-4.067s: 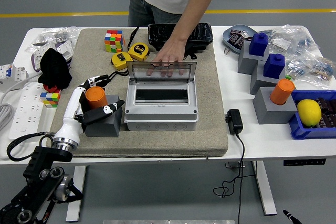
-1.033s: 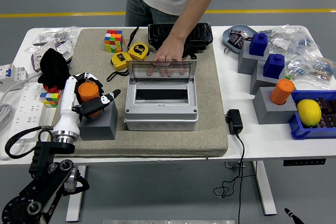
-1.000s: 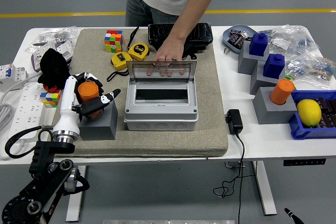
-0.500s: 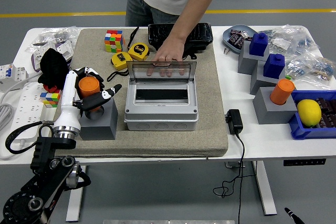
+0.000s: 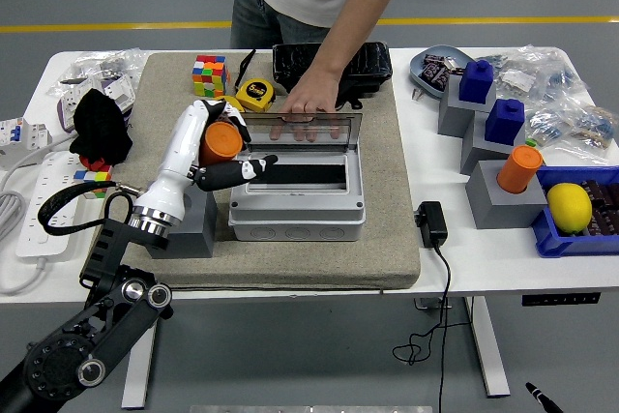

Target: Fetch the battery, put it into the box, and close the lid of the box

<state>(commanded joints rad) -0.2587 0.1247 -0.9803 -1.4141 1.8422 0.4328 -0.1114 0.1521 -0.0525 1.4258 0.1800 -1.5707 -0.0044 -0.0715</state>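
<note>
The orange cylinder battery [image 5: 222, 142] is in the air just left of the grey box [image 5: 298, 221], with my left hand [image 5: 219, 156] shut on it. One of its fingers [image 5: 237, 172] reaches over the box's left rim. Below the forearm stands the bare grey block [image 5: 192, 229]. The box's inside is open and dark. Its clear lid [image 5: 300, 129] stands raised at the back, where a person's hand [image 5: 311, 102] holds it. My right arm is out of sight.
Behind the box lie a colour cube [image 5: 209, 75], yellow tape measures [image 5: 254, 93] and a black case [image 5: 334, 65]. A black adapter [image 5: 432, 223] sits right of the mat. Far right are grey blocks with blue and orange pieces and a blue bin with a lemon [image 5: 569, 207]. A black cloth [image 5: 100, 125] lies left.
My left hand has lifted the orange battery off the grey block and carried it up and right to the box's left edge. The person's hand still holds the lid.
</note>
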